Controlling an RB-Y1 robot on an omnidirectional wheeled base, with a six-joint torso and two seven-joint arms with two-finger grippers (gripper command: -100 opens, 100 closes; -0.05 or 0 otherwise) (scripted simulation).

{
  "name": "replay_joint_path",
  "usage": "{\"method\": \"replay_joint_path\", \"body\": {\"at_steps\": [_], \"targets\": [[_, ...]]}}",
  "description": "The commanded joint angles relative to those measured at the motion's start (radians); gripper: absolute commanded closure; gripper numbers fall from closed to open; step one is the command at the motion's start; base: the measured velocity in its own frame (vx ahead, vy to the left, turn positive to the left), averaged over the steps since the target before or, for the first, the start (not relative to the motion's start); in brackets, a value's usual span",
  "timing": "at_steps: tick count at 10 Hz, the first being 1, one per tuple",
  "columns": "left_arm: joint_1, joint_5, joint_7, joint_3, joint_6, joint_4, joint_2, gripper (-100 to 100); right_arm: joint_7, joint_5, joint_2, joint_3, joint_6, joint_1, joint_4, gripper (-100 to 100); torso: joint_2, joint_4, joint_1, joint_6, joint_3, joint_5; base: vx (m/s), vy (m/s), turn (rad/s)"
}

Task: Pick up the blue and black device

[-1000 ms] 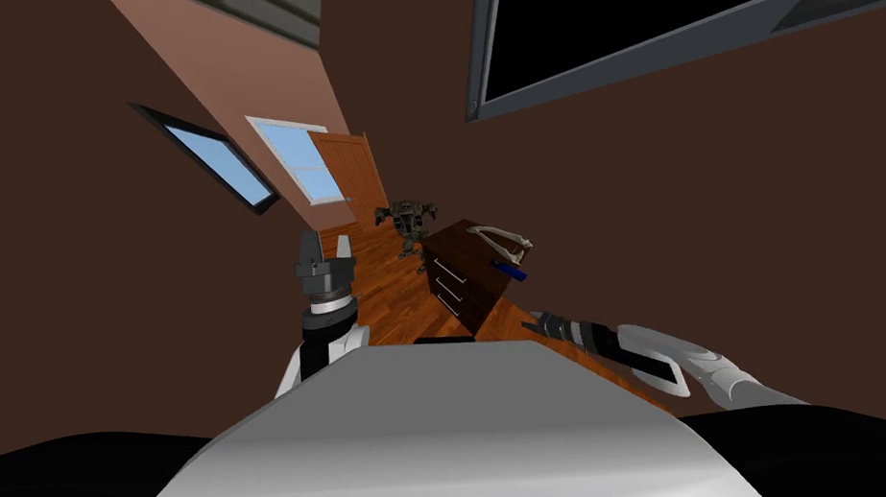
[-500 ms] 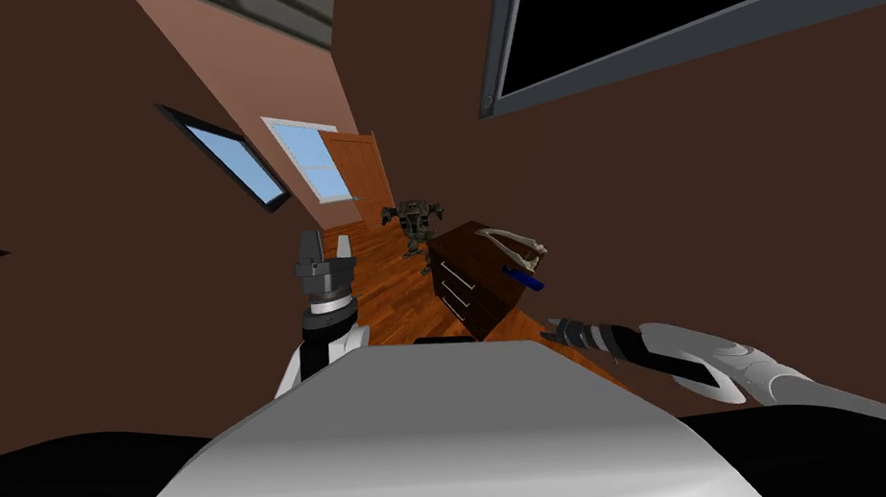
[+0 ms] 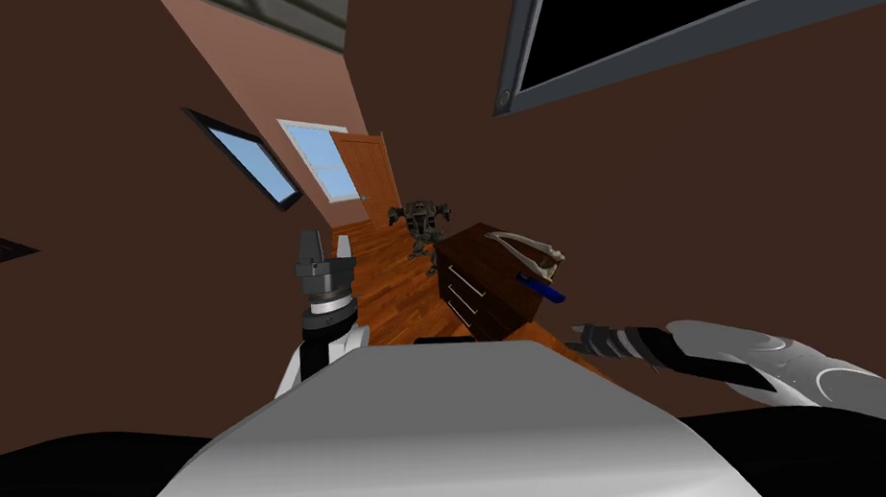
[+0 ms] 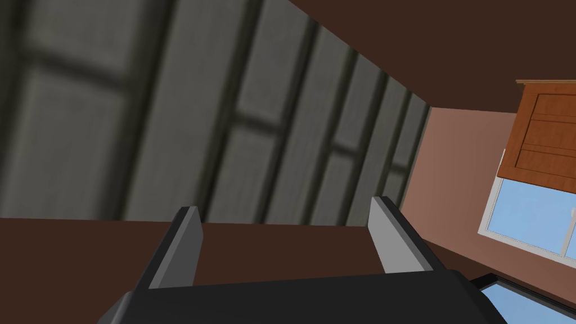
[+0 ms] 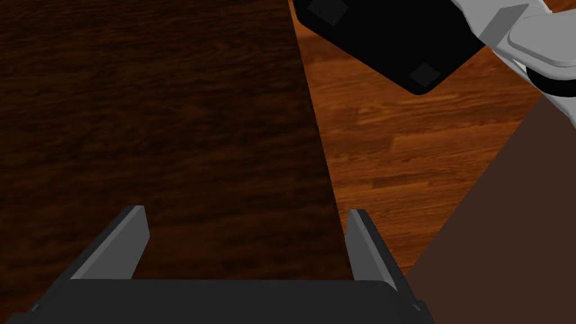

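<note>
The blue and black device [image 3: 542, 288] lies on the right end of a dark wooden dresser [image 3: 474, 270], next to a pale curved frame [image 3: 528, 246]. My right gripper [image 3: 579, 336] hangs low beside the dresser's near end, below the device and apart from it. In the right wrist view this gripper [image 5: 244, 225] is open with nothing between its fingers, facing a dark wood surface [image 5: 152, 124]. My left gripper [image 3: 324, 253] is held up on the left, its fingers [image 4: 388, 239] open and empty.
Three drawers with pale handles [image 3: 461, 293] front the dresser. A grey robot figure [image 3: 421, 222] stands on the wood floor [image 3: 406, 301] beyond it, near an orange door [image 3: 369, 168]. Brown walls close in on both sides.
My body has turned, so the room in view has slid to the right. My right arm has swung outward to the right, its gripper now further from my chest and below the dresser's end.
</note>
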Motion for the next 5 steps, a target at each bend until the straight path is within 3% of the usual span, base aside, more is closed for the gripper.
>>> {"method": "replay_joint_path", "body": {"at_steps": [1, 2, 3, 5], "targets": [[0.0, 0.0, 0.0, 0.0, 0.0, 0.0, 0.0, 0, 0.006, -0.004, -0.035, 0.007, 0.009, 0.02, -0.007, -100, 0.0, 0.0, 0.0, 0.0, 0.0, 0.0, 0.089, 0.045, 0.055], [0.0, 0.0, 0.0, 0.0, 0.0, 0.0, 0.0, 0, 0.001, 0.004, -0.07, 0.035, 0.002, 0.02, 0.018, -100, 0.001, 0.0, -0.001, 0.001, 0.0, 0.0, 0.105, 0.053, 0.116], [0.0, 0.0, 0.0, 0.0, 0.0, 0.0, 0.0, 0, 0.001, 0.004, -0.078, 0.035, 0.002, 0.02, 0.018, -100, 0.0, 0.0, -0.001, 0.0, 0.0, 0.0, 0.096, 0.057, 0.045], [0.0, 0.0, 0.0, 0.0, 0.0, 0.0, 0.0, 0, -0.009, 0.017, -0.153, 0.086, -0.01, 0.02, 0.061, -100, -0.001, 0.0, 0.001, 0.0, -0.001, 0.0, 0.152, 0.097, 0.119]]}}
